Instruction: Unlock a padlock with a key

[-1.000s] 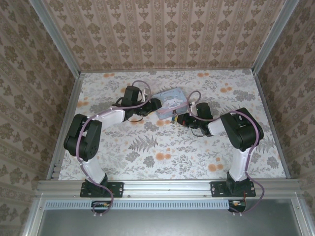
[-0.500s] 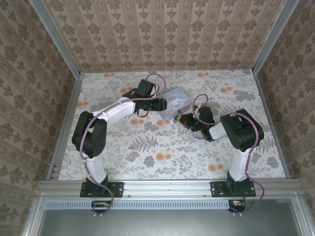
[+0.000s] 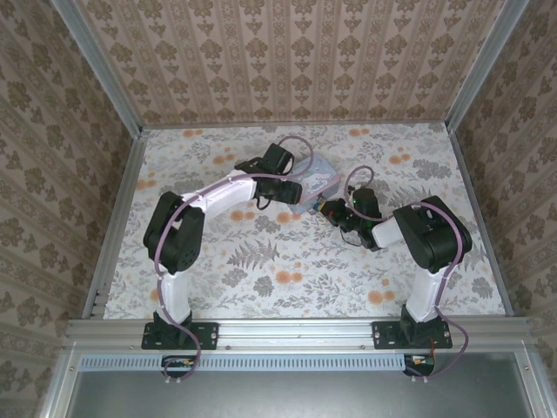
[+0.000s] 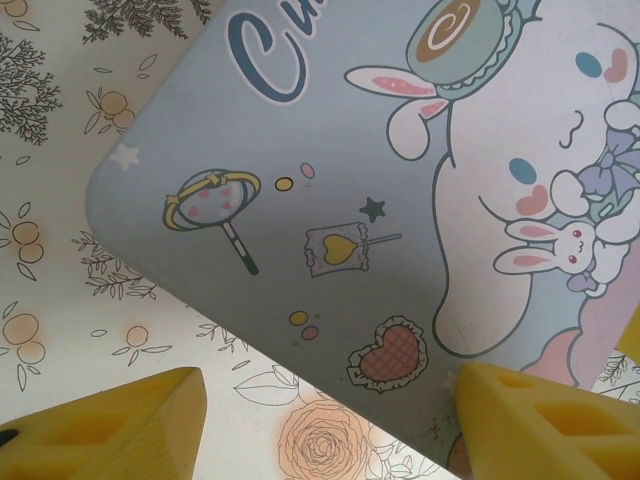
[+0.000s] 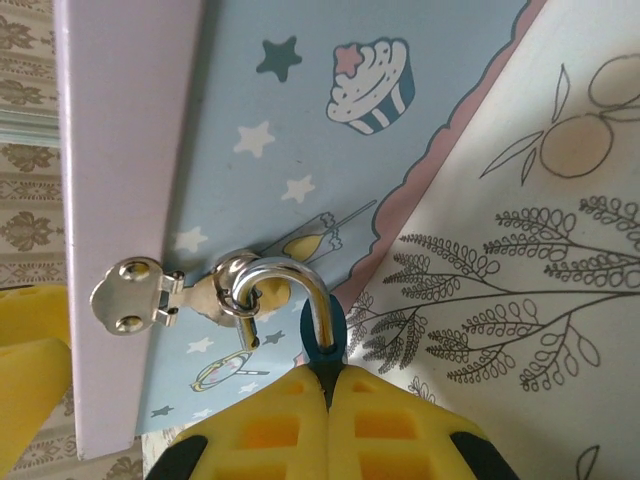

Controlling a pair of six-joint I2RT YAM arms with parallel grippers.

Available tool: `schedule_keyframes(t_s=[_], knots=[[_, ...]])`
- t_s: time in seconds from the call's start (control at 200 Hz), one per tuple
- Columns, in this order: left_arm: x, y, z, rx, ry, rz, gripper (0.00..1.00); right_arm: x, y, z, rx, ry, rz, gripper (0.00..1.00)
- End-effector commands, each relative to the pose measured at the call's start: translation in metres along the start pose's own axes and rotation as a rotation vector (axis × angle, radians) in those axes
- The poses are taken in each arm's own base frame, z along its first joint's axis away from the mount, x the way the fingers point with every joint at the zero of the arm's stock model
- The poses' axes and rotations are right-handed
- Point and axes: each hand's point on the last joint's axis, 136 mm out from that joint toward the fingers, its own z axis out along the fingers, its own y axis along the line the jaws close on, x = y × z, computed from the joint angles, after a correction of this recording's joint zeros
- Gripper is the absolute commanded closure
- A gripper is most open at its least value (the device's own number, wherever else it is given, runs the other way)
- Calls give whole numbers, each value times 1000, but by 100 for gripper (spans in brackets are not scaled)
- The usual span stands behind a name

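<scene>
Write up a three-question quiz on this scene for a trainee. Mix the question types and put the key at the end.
1. True or false: the right gripper is shut on the small, teal-bodied, silver-shackled padlock.
2. Multiple choice: the padlock's shackle is hooked through
A) the metal hasp ring on the pale blue, cartoon-printed rectangular tin
B) a cable on the arm
C) nothing; it lies loose on the floor
3. Fill in the blank: the left gripper, near the tin, has its yellow fingers standing ____ (open/shut).

Key: 1 true; 2 A; 3 open.
</scene>
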Motion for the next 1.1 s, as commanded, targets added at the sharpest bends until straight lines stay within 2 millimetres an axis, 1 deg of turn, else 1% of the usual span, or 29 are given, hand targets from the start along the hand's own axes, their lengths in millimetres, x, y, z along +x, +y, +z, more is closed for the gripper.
schedule_keyframes(t_s=[0.0, 0.225, 0.395, 0.49, 0.62, 0.75, 0.84, 0.965, 1.095], knots=[[32, 15, 21, -74, 122, 43, 33, -20, -1, -4, 26, -65, 32, 100], [40, 15, 29, -75, 152, 48, 35, -43, -1, -3, 36, -105, 44, 100], [43, 15, 34, -76, 168, 49, 35, -58, -3, -2, 27, -149, 87, 100], [44, 14, 35, -76, 171, 48, 35, -63, -5, -1, 24, -161, 105, 100], [43, 13, 35, -69, 175, 46, 35, -63, -5, -7, 24, -157, 98, 100], [33, 5, 30, -37, 159, 40, 33, -50, 4, -23, 2, -126, 66, 100], [18, -2, 21, -4, 126, 32, 30, -36, 11, -36, -14, -83, 44, 100], [-5, -13, 5, 73, 75, -4, 27, -9, 19, -55, -31, -4, 5, 100], [-29, -21, -17, 138, 8, -41, 23, 26, 29, -65, -43, 94, -47, 100]])
